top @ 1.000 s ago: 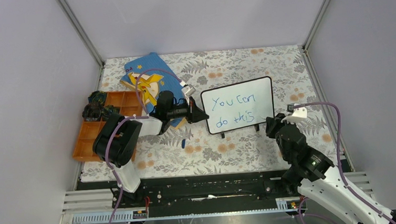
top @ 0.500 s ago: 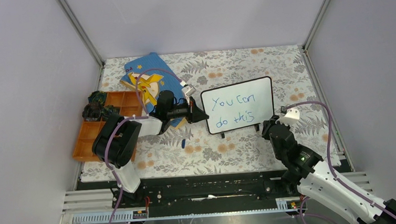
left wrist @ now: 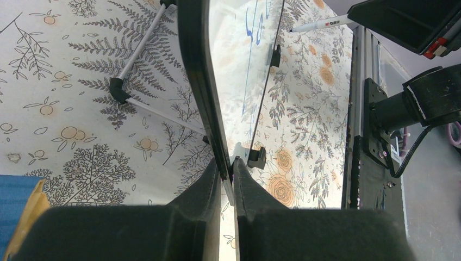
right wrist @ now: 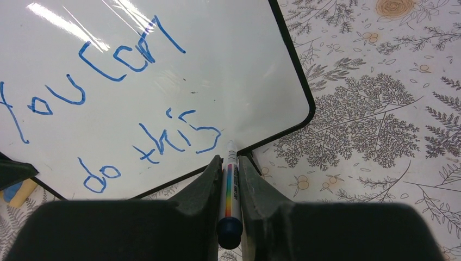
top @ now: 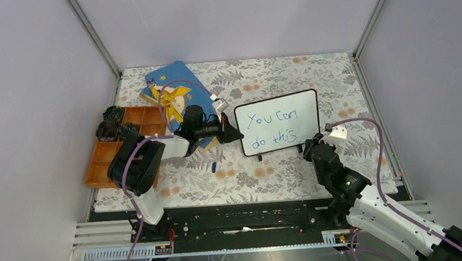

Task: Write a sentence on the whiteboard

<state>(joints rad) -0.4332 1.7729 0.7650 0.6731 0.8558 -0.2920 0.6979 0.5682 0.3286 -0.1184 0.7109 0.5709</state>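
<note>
The whiteboard (top: 288, 111) stands tilted on its black feet at mid-table, and the sentence (top: 270, 128) "You can / do this" runs across it in blue. My left gripper (top: 236, 135) is shut on the board's left frame edge; in the left wrist view the fingertips (left wrist: 217, 168) pinch the thin black frame (left wrist: 198, 81). Near the board's lower right corner, my right gripper (top: 308, 146) is shut on a white marker (right wrist: 230, 179). The marker's tip lies by the bottom frame of the whiteboard (right wrist: 217, 65), just under the last word of the sentence (right wrist: 108, 98).
A blue picture book (top: 173, 91) lies at the back left, partly under my left arm. An orange compartment tray (top: 110, 154) sits at the left edge. A small blue cap (top: 214, 166) lies on the floral cloth in front of the board. Walls close three sides.
My right arm has swung left and a little nearer, carrying the marker in towards the board's lower right corner. The left gripper and the board have stayed put.
</note>
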